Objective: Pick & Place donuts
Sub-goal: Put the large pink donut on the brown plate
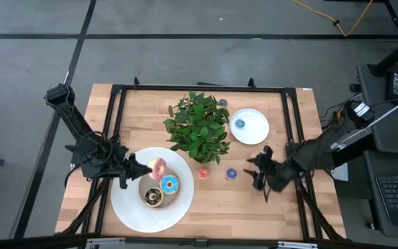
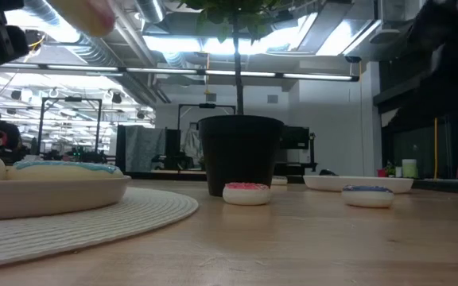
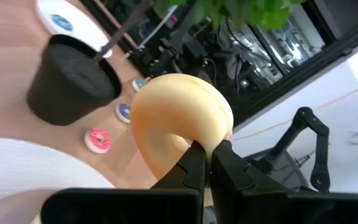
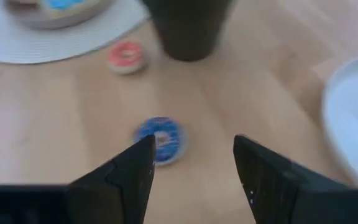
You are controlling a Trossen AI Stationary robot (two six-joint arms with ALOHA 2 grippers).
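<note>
Toy ring donuts on and near the big white plate.
The pink-frosted large donut is tilted above the plate, beside the light-blue-frosted large donut and the chocolate-brown large donut. A tiny red donut and tiny blue donut lie flat on the wood; another tiny blue donut lies on the small plate.

potted plant, two white plates

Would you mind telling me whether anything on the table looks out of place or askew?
Nothing looks spilled or damaged. Two tiny donuts, a red one and a blue one, lie loose on the bare wood beside the potted plant rather than on a plate. The left hand holds the pink-frosted donut above the large plate.
</note>
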